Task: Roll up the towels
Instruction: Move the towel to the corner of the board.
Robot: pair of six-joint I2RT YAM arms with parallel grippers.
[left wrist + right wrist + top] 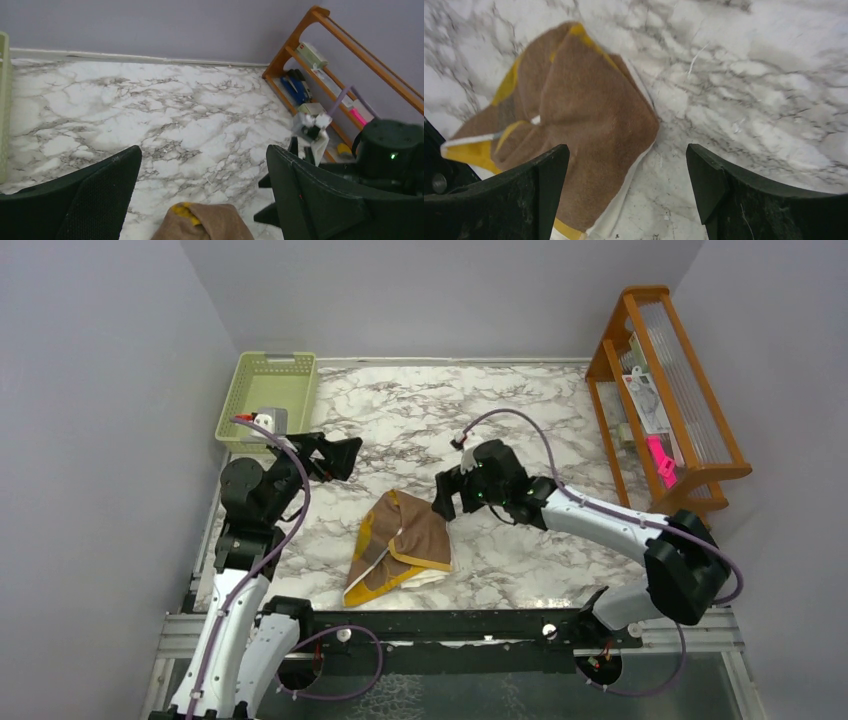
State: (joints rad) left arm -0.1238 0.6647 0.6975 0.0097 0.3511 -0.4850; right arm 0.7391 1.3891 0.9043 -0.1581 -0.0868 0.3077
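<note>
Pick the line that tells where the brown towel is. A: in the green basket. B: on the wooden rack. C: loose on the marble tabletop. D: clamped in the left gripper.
C: the brown towel lies crumpled on the marble tabletop, and both the left gripper and the right gripper stand open with nothing in them.

Centre: crumpled brown towel with mustard-yellow border [405, 535], cream-white towel edge [621, 207] showing beneath, lies on the white marble-pattern tabletop [480, 400].
Right of heap: right gripper [443, 502], jaws apart, just beside it.
Left: left gripper [338, 455], jaws wide, near the light-green plastic basket [275, 390].
Far right: orange wooden rack [665, 400] lines the wall.
Back: bare marble runs between basket and rack.
</note>
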